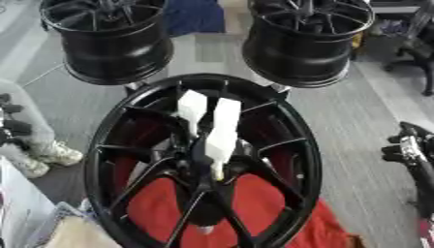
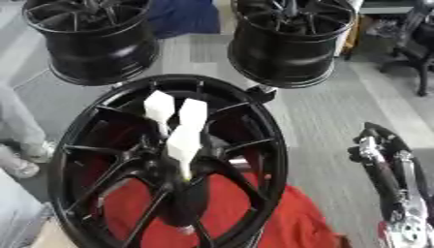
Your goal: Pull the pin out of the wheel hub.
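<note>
White tapered pins (image 1: 222, 131) sitting in black spoked wheel hub (image 1: 292, 145); my right hand (image 2: 373, 145) is hanging alongside, grasping nothing, finger spread unclear; I'm planning a straight pull.

Wheel hub (image 1: 127, 145) glossy black painted metal, smooth spokes, white pins (image 2: 182, 138) matt plastic, red cloth (image 1: 280, 218) soft and matt beneath the hub, two rear wheel rims (image 1: 106, 38) satin black metal with highlights, floor (image 1: 356, 126) grey, matt, finely textured.

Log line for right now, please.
pins: in hub | wheel: on red cloth | right robot hand: idle, away from wheel | left robot hand: at left edge
</note>
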`<act>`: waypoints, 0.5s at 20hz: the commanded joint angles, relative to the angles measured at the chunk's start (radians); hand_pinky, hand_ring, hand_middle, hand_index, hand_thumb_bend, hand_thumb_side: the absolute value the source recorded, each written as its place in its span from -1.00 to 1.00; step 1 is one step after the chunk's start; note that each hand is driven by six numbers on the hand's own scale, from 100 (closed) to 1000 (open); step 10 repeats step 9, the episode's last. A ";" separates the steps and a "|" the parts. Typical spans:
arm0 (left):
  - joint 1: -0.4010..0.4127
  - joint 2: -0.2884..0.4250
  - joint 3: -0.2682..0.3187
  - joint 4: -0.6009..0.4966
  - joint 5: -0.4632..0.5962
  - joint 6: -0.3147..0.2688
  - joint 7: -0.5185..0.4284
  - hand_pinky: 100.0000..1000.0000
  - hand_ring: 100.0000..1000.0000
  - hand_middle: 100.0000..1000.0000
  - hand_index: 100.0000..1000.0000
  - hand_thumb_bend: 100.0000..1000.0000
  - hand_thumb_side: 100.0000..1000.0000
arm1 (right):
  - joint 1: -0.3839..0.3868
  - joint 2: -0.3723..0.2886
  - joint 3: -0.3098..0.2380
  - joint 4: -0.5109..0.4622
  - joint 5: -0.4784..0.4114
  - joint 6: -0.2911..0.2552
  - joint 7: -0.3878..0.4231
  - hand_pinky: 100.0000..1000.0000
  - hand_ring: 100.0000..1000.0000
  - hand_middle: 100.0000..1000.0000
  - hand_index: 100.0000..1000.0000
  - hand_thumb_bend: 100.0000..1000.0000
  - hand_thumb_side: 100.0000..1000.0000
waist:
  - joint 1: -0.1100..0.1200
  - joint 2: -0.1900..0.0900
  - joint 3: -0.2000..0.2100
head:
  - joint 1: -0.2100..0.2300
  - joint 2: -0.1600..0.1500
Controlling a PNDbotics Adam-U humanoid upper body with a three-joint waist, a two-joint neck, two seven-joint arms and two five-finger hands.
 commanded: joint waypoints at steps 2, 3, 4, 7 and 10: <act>-0.008 0.000 -0.011 -0.016 -0.024 0.015 0.002 0.03 -0.10 0.16 0.56 -1.00 0.36 | -0.008 -0.007 -0.001 -0.012 -0.003 -0.002 0.003 0.07 0.05 0.05 0.54 -1.00 0.06 | 0.002 -0.006 -0.001 | 0.003 -0.002; -0.009 -0.001 -0.013 -0.017 -0.025 0.016 -0.001 0.03 -0.09 0.16 0.56 -1.00 0.37 | -0.008 -0.007 0.000 -0.012 -0.003 -0.002 0.004 0.07 0.05 0.05 0.54 -1.00 0.06 | 0.002 -0.006 0.000 | 0.004 -0.002; -0.009 -0.002 -0.016 -0.018 -0.026 0.017 -0.004 0.03 -0.09 0.17 0.56 -1.00 0.37 | -0.009 -0.007 0.000 -0.012 -0.003 -0.002 0.005 0.07 0.05 0.05 0.54 -1.00 0.06 | 0.002 -0.007 0.000 | 0.006 -0.002; -0.007 -0.003 -0.025 -0.020 -0.032 0.020 -0.018 0.03 -0.09 0.17 0.56 -1.00 0.38 | -0.010 -0.007 0.000 -0.012 -0.003 -0.002 0.005 0.07 0.05 0.05 0.54 -1.00 0.06 | 0.001 -0.006 -0.002 | 0.004 -0.002; -0.008 -0.006 -0.031 -0.022 -0.035 0.020 -0.026 0.03 -0.09 0.17 0.56 -1.00 0.38 | -0.010 -0.007 0.000 -0.012 -0.003 -0.001 0.006 0.07 0.05 0.05 0.54 -1.00 0.06 | 0.000 -0.005 0.001 | 0.007 -0.002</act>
